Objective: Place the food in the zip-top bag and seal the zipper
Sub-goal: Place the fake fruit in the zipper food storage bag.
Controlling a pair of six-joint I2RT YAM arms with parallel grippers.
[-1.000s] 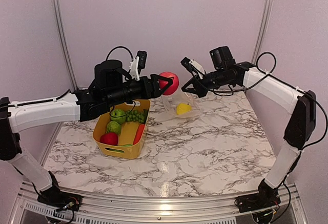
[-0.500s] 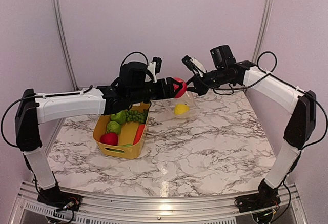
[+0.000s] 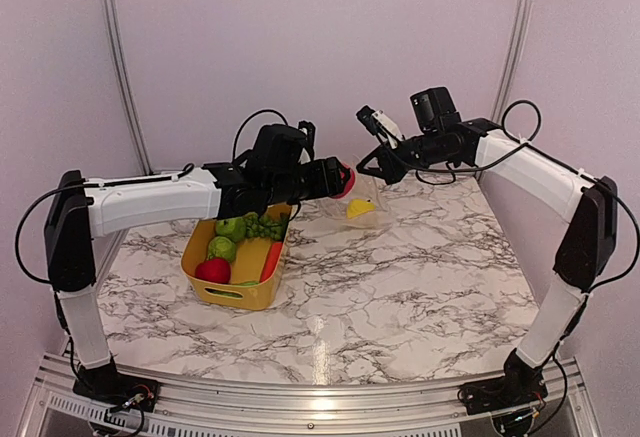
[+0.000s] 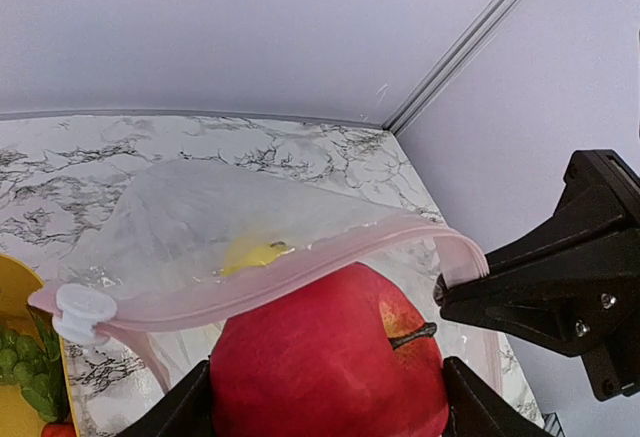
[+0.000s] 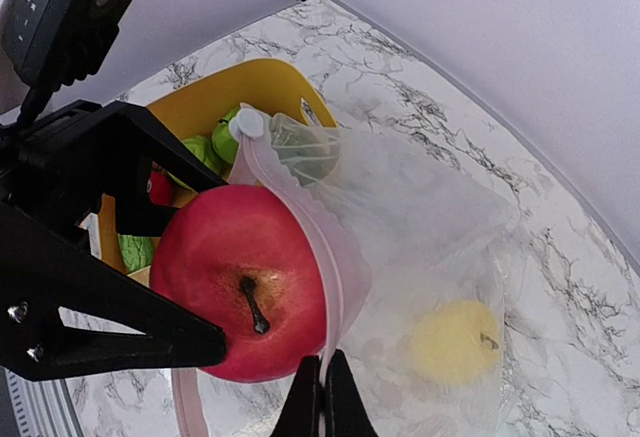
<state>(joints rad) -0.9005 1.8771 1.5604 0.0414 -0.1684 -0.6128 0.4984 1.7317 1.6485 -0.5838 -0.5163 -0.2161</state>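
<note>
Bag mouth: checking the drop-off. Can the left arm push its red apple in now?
Probably yes. The right pincer pinches the zipper and holds the bag lifted open; the red apple in the left pincer sits at its mouth, nothing between.

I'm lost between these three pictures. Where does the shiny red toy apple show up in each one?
Top external: the shiny red plastic toy apple is at centre, just left of the clear crinkly zip-top bag.
Left wrist: apple bottom centre, under the bag's pale pink zipper strip.
Right wrist: apple lower left, at the bag's mouth.
Shared landmark: the small yellow toy fruit inside the bag.
</note>
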